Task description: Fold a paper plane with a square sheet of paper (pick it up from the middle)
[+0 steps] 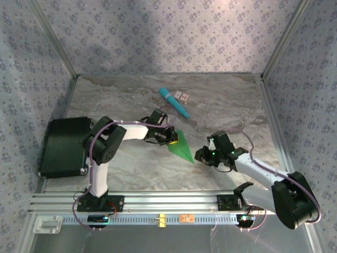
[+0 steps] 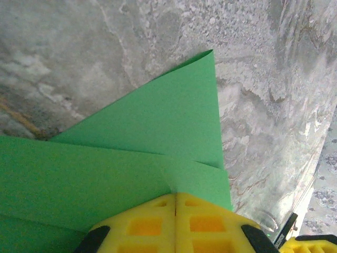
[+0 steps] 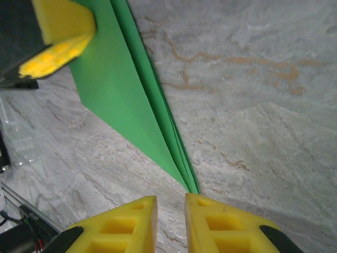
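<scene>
The left hand [image 2: 175,203] is clenching the paper plane [image 2: 158,132] by its wide end, while the right hand [image 3: 171,205] is hovering slightly parted at its tip.

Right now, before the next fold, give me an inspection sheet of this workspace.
Surface: marbled table, no spills seen.
Job's things: green paper, folded in layers to a narrow point.
Clutter: teal stick and small card at the back; black pad at the left.
Grippers: left gripper shut on the paper's wide end; right gripper slightly open, the paper's tip just ahead of its gap.
Cables: purple cable along the left arm, apart from the paper.
Surroundings: patterned walls; metal rail at the near edge.
</scene>
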